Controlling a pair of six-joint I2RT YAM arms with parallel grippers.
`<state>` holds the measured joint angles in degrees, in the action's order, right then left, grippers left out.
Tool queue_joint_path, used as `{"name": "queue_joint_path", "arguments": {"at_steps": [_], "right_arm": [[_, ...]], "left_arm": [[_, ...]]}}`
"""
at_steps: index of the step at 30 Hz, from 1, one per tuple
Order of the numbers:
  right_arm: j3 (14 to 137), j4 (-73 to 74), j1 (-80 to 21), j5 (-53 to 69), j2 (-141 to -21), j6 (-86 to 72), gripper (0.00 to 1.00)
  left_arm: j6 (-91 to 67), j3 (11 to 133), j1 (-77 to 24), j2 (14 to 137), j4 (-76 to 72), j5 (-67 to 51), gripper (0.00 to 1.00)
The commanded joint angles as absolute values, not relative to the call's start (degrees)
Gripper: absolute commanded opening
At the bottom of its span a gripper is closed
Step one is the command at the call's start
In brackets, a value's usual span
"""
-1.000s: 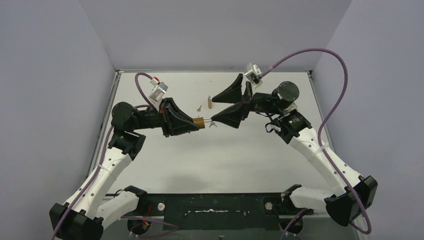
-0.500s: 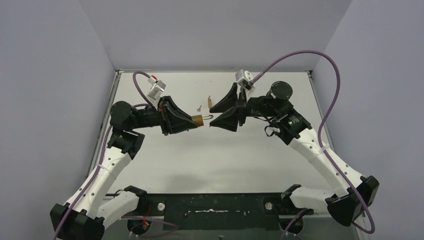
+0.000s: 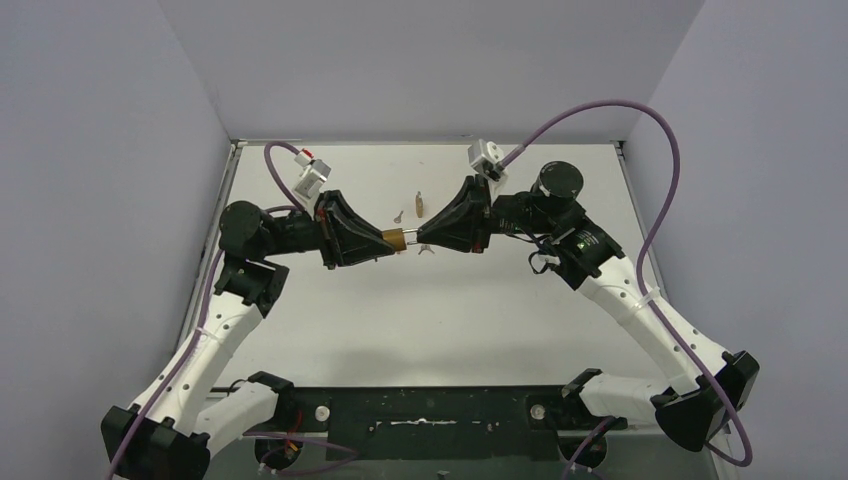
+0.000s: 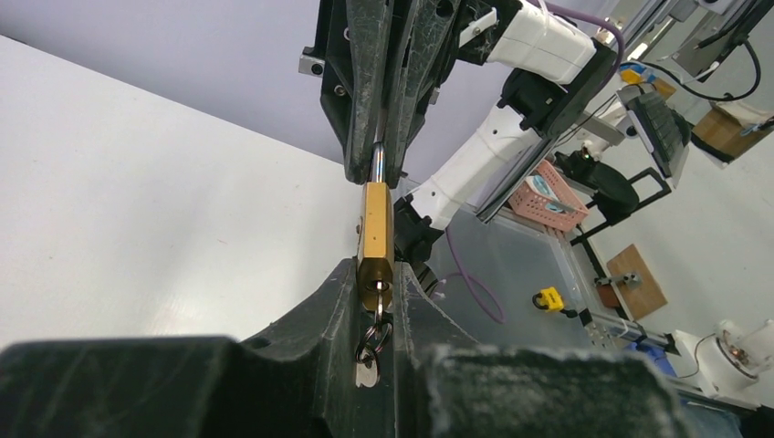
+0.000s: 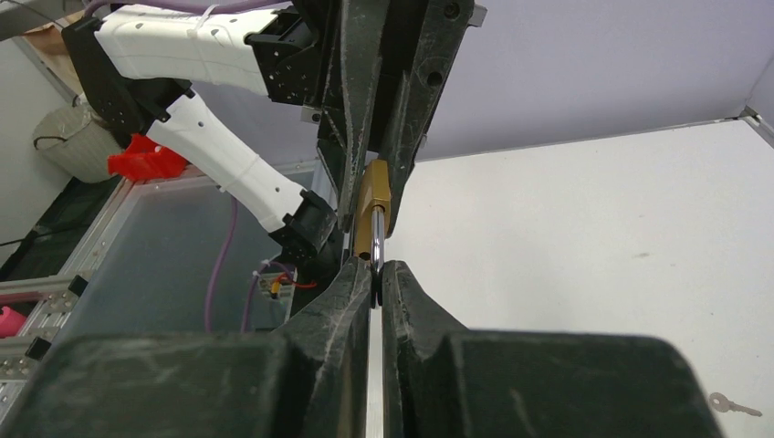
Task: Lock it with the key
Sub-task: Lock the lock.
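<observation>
Grips the brass padlock (image 3: 397,240) by its body with the left gripper (image 3: 385,241), jaws narrow and pressed on both flat sides; pinches the steel shackle (image 3: 411,238) with the right gripper (image 3: 424,238), jaws drawn nearly together on the bar; holds the lock in the air between the two arms, above the back half of the white table (image 3: 450,310), body toward the left and shackle toward the right, with the two grippers' tips facing each other and just apart; from the left wrist, shows the lock standing upright, with a key (image 4: 377,297) stuck in its near end and a key ring (image 4: 370,345) hanging from it between the fingers (image 4: 333,310) (with what looks like a second small key on that ring); cannot tell from any view whether the shackle is pushed fully home; leaves a loose key (image 3: 398,215) and a small brown object (image 3: 419,205) lying on the table just behind the grippers, touched by neither
</observation>
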<state>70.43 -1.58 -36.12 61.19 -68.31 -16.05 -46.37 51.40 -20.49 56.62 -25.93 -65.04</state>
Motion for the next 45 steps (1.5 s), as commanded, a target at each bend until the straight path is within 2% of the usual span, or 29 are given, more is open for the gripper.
{"name": "queue_joint_path", "arguments": {"at_steps": [1, 2, 3, 7, 8, 13, 16, 22, 31, 38, 45], "right_arm": [[72.45, -7.64, -37.09, 60.01, -68.95, -21.0, 0.0], [72.16, -9.21, -37.17, 60.09, -69.05, -22.62, 0.0], [72.03, -10.2, -37.19, 60.18, -69.29, -23.89, 0.0], [71.79, -10.88, -37.56, 60.04, -69.62, -25.1, 0.0], [71.79, -10.96, -37.68, 59.87, -69.63, -25.13, 0.0], [71.67, -10.99, -37.71, 59.43, -69.69, -25.4, 0.0], [71.79, -10.91, -37.69, 59.34, -69.76, -25.69, 0.0], [73.18, -8.79, -38.38, 59.18, -71.03, -26.3, 0.0], [72.09, -11.33, -44.65, 56.69, -73.79, -27.72, 0.0], [70.63, -13.89, -48.95, 54.54, -75.61, -29.71, 0.0], [68.81, -15.52, -50.93, 53.61, -77.59, -30.58, 0.0]], "left_arm": [[-47.77, 54.45, -20.21, 57.03, -29.85, -64.65, 0.27], [-48.14, 54.26, -20.21, 57.02, -30.63, -64.46, 0.37], [-48.57, 54.13, -20.21, 56.99, -31.46, -64.27, 0.41], [-49.77, 54.11, -20.22, 57.04, -33.73, -64.05, 0.42], [-49.95, 54.13, -20.21, 57.0, -34.14, -64.09, 0.4], [-50.7, 54.05, -20.21, 56.97, -35.33, -64.42, 0.18], [-50.73, 53.93, -20.26, 56.87, -35.33, -64.55, 0.0], [-50.96, 53.78, -20.24, 56.81, -35.54, -64.45, 0.0], [-55.61, 52.74, -20.27, 58.21, -42.64, -63.1, 0.0], [-54.52, 52.43, -20.21, 57.73, -42.05, -61.57, 0.0], [-66.91, 54.17, -20.15, 60.41, -57.31, -59.91, 0.0]]}}
